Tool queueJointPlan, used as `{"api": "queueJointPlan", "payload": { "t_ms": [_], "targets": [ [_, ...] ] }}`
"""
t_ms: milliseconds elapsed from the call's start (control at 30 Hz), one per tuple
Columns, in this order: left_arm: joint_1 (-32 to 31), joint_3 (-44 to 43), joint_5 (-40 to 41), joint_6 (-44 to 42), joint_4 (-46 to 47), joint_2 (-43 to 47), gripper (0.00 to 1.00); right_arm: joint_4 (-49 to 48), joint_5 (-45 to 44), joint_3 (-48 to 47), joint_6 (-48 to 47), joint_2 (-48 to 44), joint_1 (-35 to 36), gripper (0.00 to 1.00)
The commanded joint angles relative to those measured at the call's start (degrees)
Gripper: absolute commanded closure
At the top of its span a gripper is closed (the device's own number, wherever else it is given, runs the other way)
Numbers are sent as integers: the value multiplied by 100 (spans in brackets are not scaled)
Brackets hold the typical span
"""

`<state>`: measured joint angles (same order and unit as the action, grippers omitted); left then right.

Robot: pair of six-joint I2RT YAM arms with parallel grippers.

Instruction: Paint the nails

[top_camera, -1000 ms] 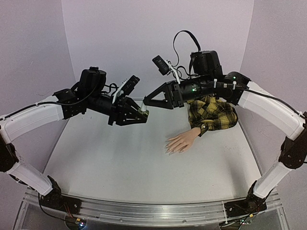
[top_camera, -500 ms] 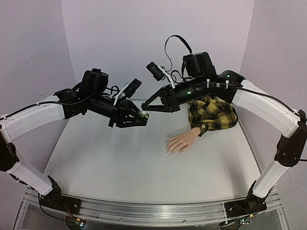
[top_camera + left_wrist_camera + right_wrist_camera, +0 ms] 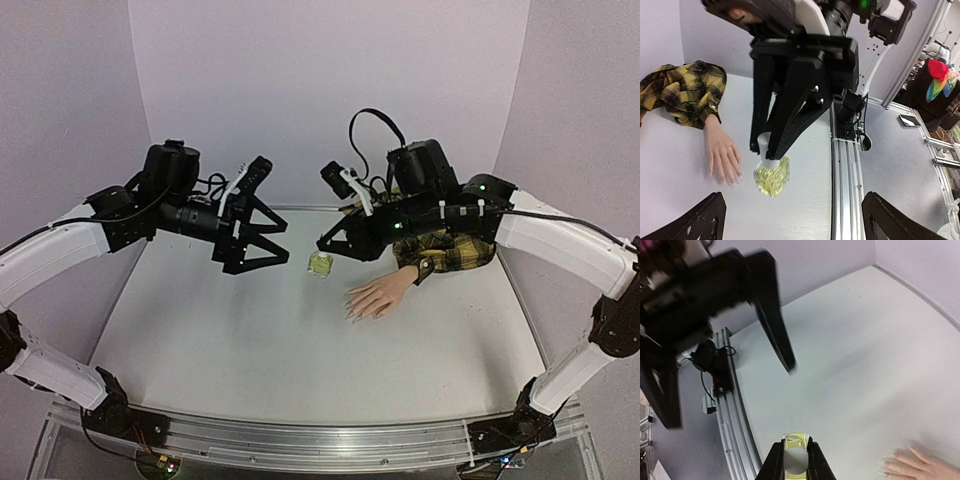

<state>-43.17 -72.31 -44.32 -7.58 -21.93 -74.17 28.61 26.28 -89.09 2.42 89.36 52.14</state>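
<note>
A skin-coloured mannequin hand (image 3: 380, 297) lies palm down on the table, its wrist in a yellow-and-black plaid sleeve (image 3: 445, 245). The nails (image 3: 352, 312) at its fingertips point to the near left, and they also show in the left wrist view as nails (image 3: 732, 176). My right gripper (image 3: 325, 252) is shut on the white cap (image 3: 769, 157) of a small yellowish bottle (image 3: 320, 264), which hangs below it just left of the hand. My left gripper (image 3: 283, 245) stands wide open to the left of the bottle, holding nothing.
An aluminium rail (image 3: 842, 165) runs along the table's near edge. Purple walls enclose the table at the back and on both sides. The right arm reaches over the plaid sleeve.
My left gripper has opened, let go of the bottle and drawn back to the left. The right gripper has closed on the cap and carried the bottle down towards the hand.
</note>
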Motion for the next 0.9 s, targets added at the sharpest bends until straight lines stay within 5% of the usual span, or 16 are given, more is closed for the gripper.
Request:
{"api": "queueJointPlan", "payload": {
  "t_ms": [0, 233, 400, 600, 867],
  "targets": [
    [353, 175, 1049, -113, -208, 750, 2, -651, -1462, 663, -353, -400, 522, 100],
    [438, 1110, 4516, 158, 1168, 1970, 2, -2365, -2337, 2216, -591, -366, 1663, 100],
    [450, 1706, 6140, 99, 2039, 2585, 1, -3315, -2891, 2742, -762, 121, 2226, 100],
    [453, 2156, 6868, -42, 2465, 2971, 2, -4696, -2743, 3435, -518, 371, 2403, 100],
    [450, 2274, 6822, -2, 2507, 2961, 3, -4398, -2884, 3494, -642, 853, 2485, 100]
  ]
}}
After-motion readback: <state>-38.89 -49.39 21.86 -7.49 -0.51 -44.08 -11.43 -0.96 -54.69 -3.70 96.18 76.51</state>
